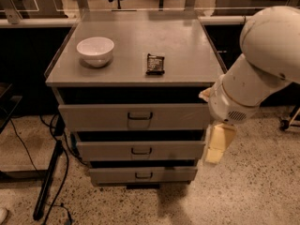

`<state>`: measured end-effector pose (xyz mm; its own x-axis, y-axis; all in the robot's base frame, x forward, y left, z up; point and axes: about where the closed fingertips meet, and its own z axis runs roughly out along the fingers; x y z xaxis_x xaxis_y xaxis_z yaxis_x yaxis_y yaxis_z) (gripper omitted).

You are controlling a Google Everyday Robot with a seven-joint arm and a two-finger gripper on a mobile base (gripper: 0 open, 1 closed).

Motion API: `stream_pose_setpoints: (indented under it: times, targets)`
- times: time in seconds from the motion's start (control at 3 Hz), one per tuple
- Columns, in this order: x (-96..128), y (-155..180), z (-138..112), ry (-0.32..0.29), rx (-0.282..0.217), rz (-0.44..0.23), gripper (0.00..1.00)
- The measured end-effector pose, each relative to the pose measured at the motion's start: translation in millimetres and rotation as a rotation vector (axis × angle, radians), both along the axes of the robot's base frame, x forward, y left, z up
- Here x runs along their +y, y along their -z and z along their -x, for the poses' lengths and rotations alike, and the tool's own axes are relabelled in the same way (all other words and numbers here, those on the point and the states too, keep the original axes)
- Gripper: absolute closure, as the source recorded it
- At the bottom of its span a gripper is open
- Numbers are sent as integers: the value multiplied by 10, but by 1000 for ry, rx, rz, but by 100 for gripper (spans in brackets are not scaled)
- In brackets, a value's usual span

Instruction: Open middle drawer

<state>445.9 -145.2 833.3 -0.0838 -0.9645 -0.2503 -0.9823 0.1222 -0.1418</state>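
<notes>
A grey cabinet has three drawer fronts stacked one below the other. The middle drawer [140, 150] is a low, wide grey panel with a small dark handle at its centre; it looks closed. The taller top drawer [136, 117] is above it and the smallest bottom drawer [143, 175] below it. My gripper [216, 144] hangs from the white arm [262, 64] at the right, beside the right end of the middle drawer front, well away from its handle.
A white bowl [95, 50] and a dark snack packet [155, 63] lie on the cabinet top [126, 41]. Black cables and a stand [49, 177] run along the speckled floor at the left. A dark counter stands behind.
</notes>
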Motion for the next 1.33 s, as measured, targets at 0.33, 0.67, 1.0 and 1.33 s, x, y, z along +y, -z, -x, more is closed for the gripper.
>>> stream_pose_setpoints:
  times: [0.33, 0.67, 1.0, 1.33]
  targets:
    - [2, 7, 0, 0, 0, 0, 0]
    - [132, 196, 77, -28, 35, -6, 0]
    - [329, 604, 124, -40, 94, -27, 0]
    - [506, 929, 152, -51, 138, -47, 0]
